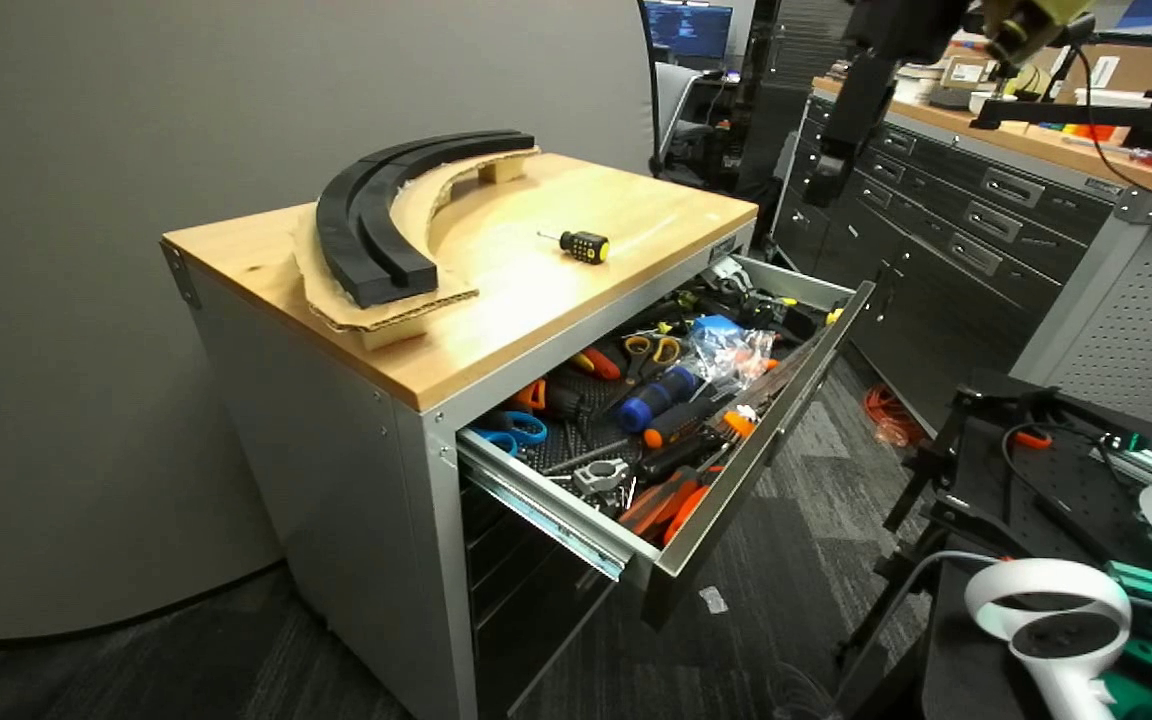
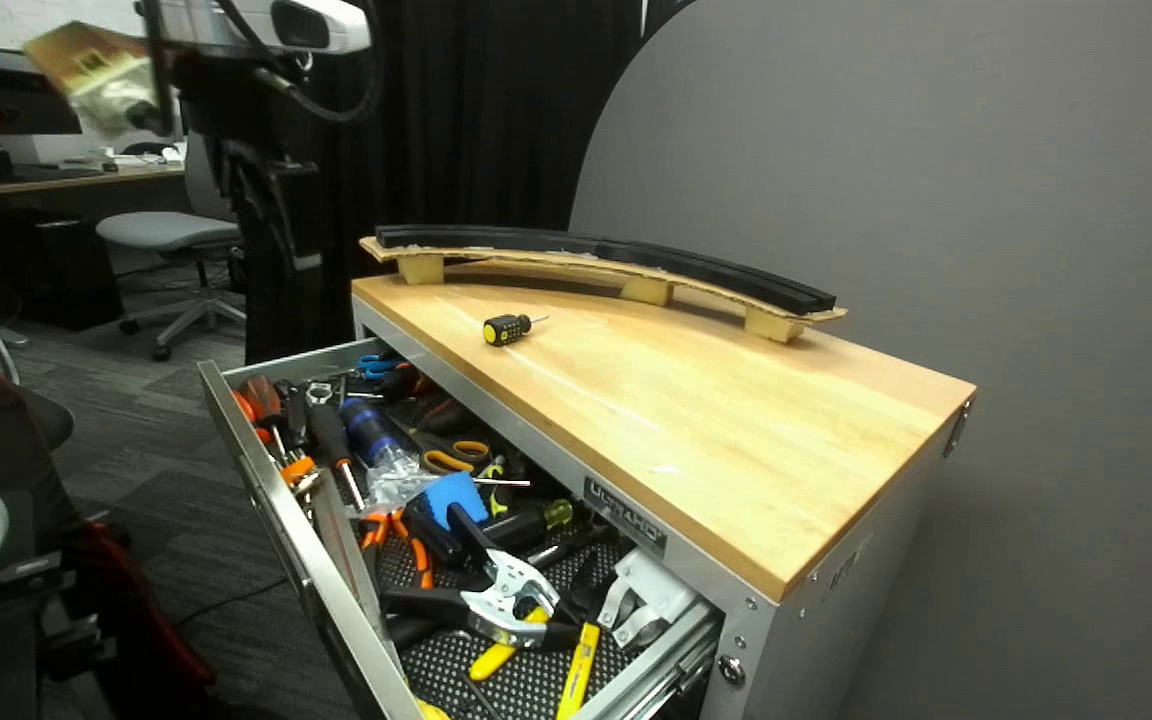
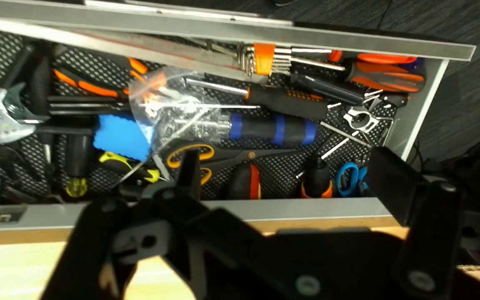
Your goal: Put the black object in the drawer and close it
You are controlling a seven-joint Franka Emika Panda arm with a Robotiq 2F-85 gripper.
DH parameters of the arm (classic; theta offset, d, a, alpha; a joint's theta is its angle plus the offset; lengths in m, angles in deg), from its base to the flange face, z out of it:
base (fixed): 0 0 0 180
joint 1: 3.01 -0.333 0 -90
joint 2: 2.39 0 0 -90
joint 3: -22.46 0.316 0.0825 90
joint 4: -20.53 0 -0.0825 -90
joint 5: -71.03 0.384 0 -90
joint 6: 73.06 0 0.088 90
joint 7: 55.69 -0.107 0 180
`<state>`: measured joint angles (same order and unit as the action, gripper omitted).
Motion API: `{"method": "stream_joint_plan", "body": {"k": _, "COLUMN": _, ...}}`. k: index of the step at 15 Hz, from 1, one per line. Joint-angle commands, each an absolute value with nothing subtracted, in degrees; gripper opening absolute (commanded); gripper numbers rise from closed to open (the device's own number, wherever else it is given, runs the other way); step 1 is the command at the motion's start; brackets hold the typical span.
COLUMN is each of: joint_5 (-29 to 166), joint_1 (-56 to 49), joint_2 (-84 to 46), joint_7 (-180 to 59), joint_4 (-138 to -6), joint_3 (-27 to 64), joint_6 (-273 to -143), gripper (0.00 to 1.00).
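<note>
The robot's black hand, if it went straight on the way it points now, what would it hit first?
The downward-pointing hand would probably meet something in the open grey metal drawer first, perhaps the blue-banded black handle; depth leaves which unclear.

Wide, shallow grey metal drawer open. Inside drawer: blue-banded black cylindrical handle, sky-blue rectangular block, yellow-handled black scissors. Beside drawer: pale wooden bench. Overlapping drawer's bench-side edge in view: black two-fingered end effector, fingers spread.
</note>
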<state>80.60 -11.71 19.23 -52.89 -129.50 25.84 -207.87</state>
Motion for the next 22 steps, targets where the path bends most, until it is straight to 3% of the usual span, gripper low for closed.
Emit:
{"method": "stream_joint_plan", "body": {"k": 1, "joint_5": 80.27, "joint_1": -12.25, "joint_2": 4.56, "joint_7": -56.41, "joint_4": -118.36, "joint_3": 28.93, "joint_6": -215.02, "gripper": 1.00}}
{"method": "stream_joint_plan", "body": {"k": 5, "joint_5": 74.14, "joint_1": -11.38, "joint_2": -9.12, "joint_7": -65.25, "joint_4": -108.22, "joint_3": 30.78, "joint_6": -227.24, "gripper": 1.00}}
{"method": "stream_joint_plan", "body": {"k": 9, "joint_5": 56.67, "joint_1": -15.23, "joint_2": -19.64, "joint_7": -80.24, "joint_4": -98.54, "joint_3": 24.55, "joint_6": -233.22, "gripper": 1.00}}
{"method": "stream_joint_plan", "body": {"k": 13, "joint_5": 46.82, "joint_1": -20.39, "joint_2": -24.65, "joint_7": -88.78, "joint_4": -91.43, "joint_3": 16.79, "joint_6": -230.33, "gripper": 1.00}}
{"method": "stream_joint_plan", "body": {"k": 19, "joint_5": 56.17, "joint_1": -17.64, "joint_2": -26.64, "joint_7": -82.00, "joint_4": -89.64, "joint_3": 20.28, "joint_6": -219.29, "gripper": 1.00}}
{"method": "stream_joint_plan", "body": {"k": 20, "joint_5": 56.62, "joint_1": -17.79, "joint_2": -26.80, "joint_7": -81.91, "joint_4": -89.33, "joint_3": 20.26, "joint_6": -218.02, "gripper": 0.75}}
{"method": "stream_joint_plan", "body": {"k": 22, "joint_5": 56.73, "joint_1": -18.02, "joint_2": -26.81, "joint_7": -82.36, "joint_4": -89.01, "joint_3": 19.99, "joint_6": -217.57, "gripper": 0.68}}
